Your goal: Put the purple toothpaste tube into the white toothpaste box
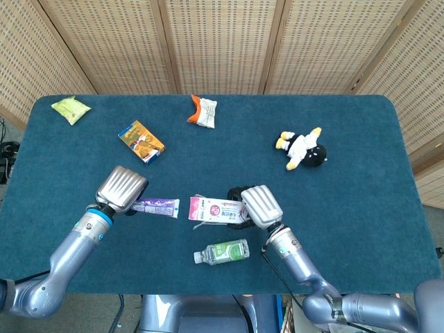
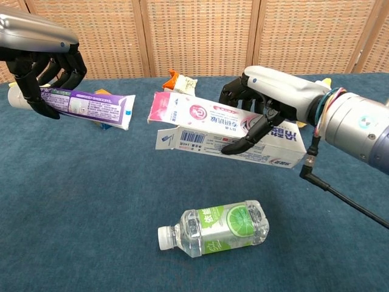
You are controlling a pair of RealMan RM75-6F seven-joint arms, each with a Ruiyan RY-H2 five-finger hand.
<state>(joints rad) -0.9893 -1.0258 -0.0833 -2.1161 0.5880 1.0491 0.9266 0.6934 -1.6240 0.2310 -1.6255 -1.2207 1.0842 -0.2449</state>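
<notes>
Staged lab tabletop: blue-felt table (image 1: 361, 208) before wicker screens (image 1: 222, 41).

Glossy plastic tube (image 2: 91, 107), matt cardboard box (image 2: 228, 134), cloth table (image 2: 91, 207).

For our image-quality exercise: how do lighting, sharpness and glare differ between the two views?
Head view: even, soft light, faint shadows, everything sharp. Chest view: crisp print on the box and tube, highlights on the bottle and right hand.

Head view looks steeply down on the whole table (image 1: 361, 173); chest view faces across it, low and close.
</notes>
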